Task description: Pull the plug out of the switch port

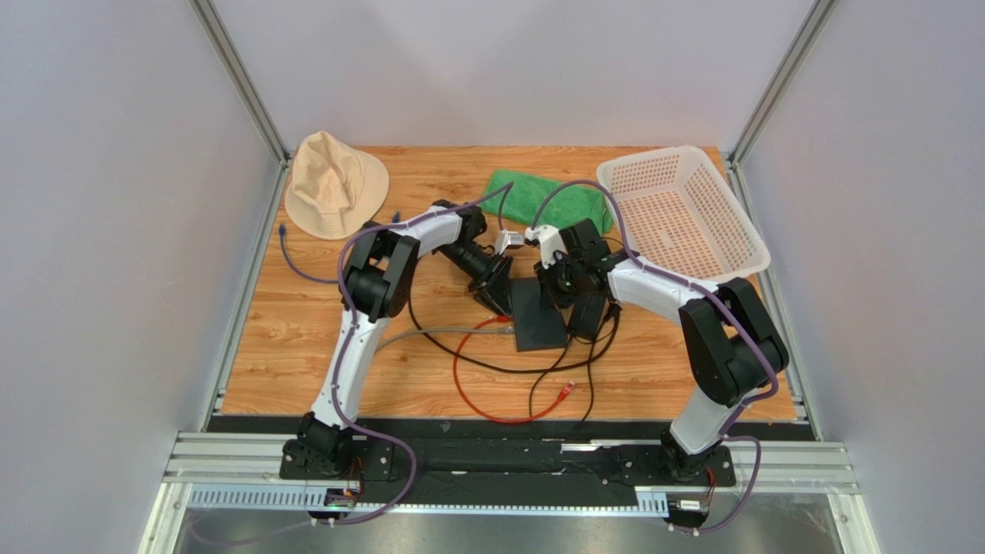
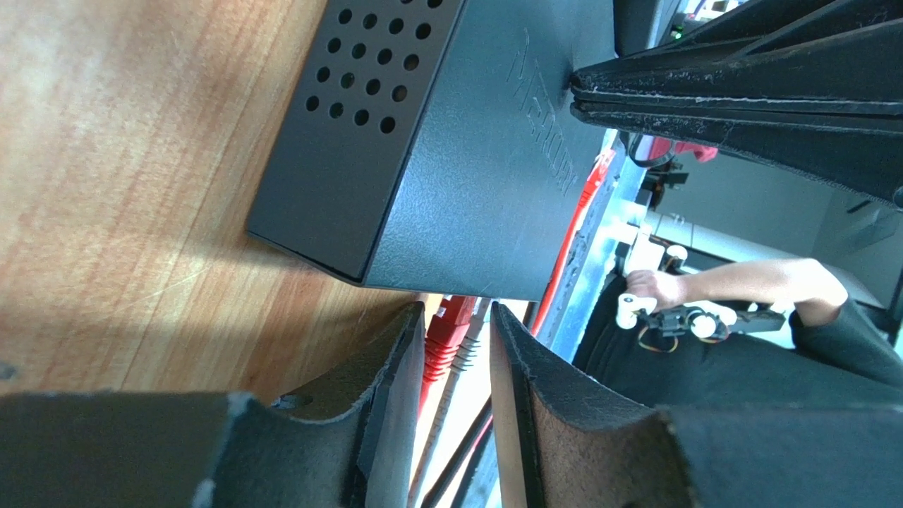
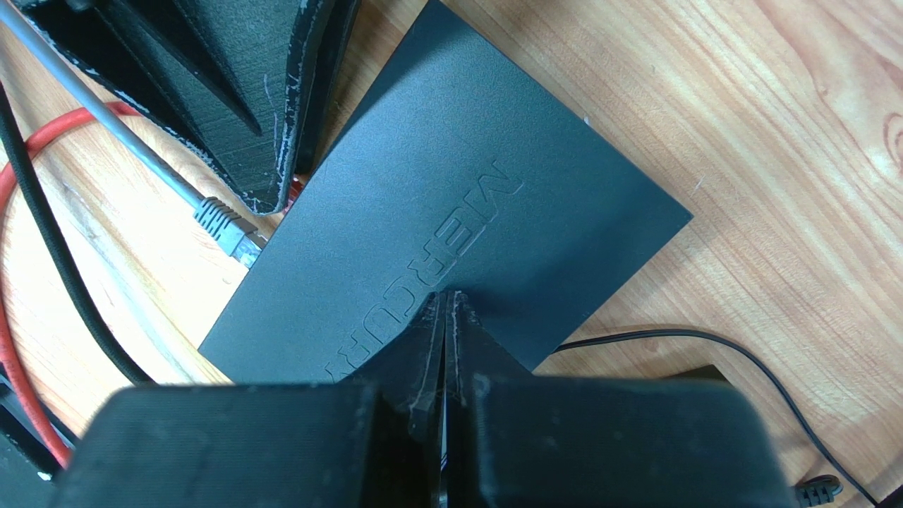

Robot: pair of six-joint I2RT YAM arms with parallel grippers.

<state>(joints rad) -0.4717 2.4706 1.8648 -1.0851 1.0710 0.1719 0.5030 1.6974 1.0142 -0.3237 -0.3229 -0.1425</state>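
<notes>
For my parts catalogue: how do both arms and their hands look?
The left arm and the right arm have white links and black joints; a thin purple cable follows each. The left hand and the right hand are matte black, with wedge-shaped fingers.

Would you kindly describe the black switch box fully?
The switch box is flat, rectangular, matte black, with embossed lettering on top and vent holes on one side. It lies flat on the wooden table. The shut right tool rests on its top; a grey plug and a red plug sit at one edge.
</notes>
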